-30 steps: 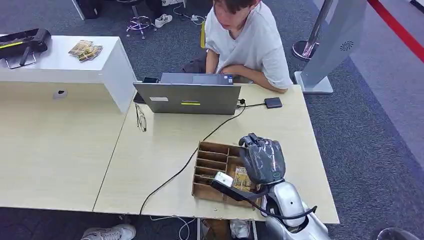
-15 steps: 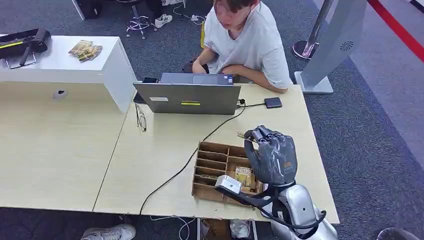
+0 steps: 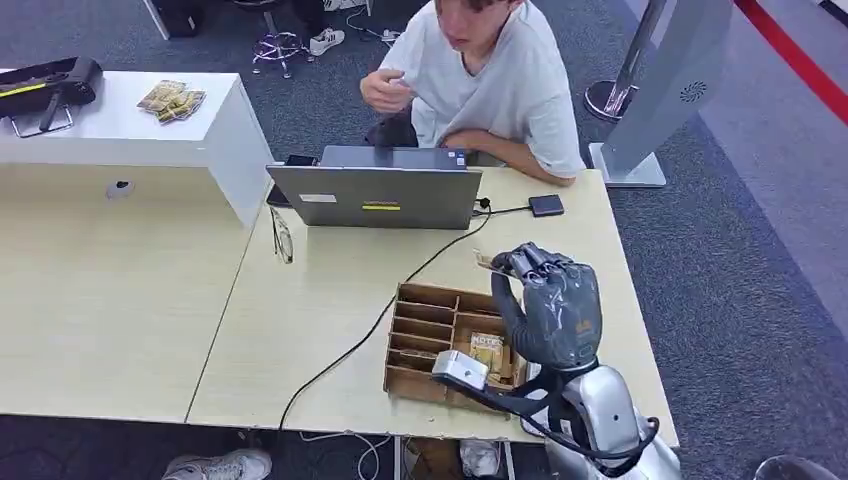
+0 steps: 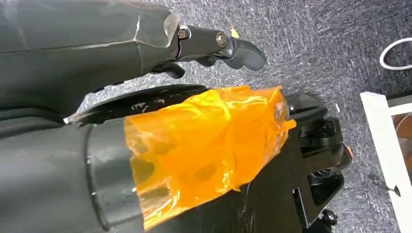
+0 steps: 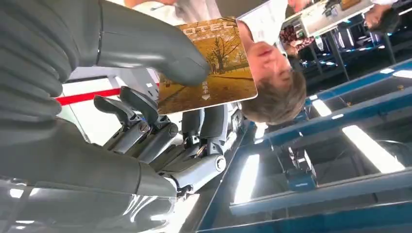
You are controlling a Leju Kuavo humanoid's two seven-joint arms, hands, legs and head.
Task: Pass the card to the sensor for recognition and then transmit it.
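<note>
My right hand (image 3: 548, 305) is raised above the far right corner of the wooden compartment box (image 3: 425, 335). It pinches a golden picture card (image 5: 214, 63) between thumb and fingers. In the head view just the card's edge (image 3: 484, 264) pokes out past the fingertips. Another similar card (image 3: 487, 352) lies in a box compartment. A small black sensor pad (image 3: 546, 205) sits flat on the table near the far edge, beyond my hand, with a cable attached. My left hand (image 4: 194, 41) hangs over the carpet, fingers stretched out and holding nothing.
An open grey laptop (image 3: 375, 195) stands at the table's far side, with a person (image 3: 490, 80) seated behind it. A black cable (image 3: 370, 325) runs across the table past the box. Glasses (image 3: 282, 238) lie left of the laptop. A white counter (image 3: 120, 130) stands at the left.
My right hand has risen higher above the box with the card. The person has lifted a hand off the laptop.
</note>
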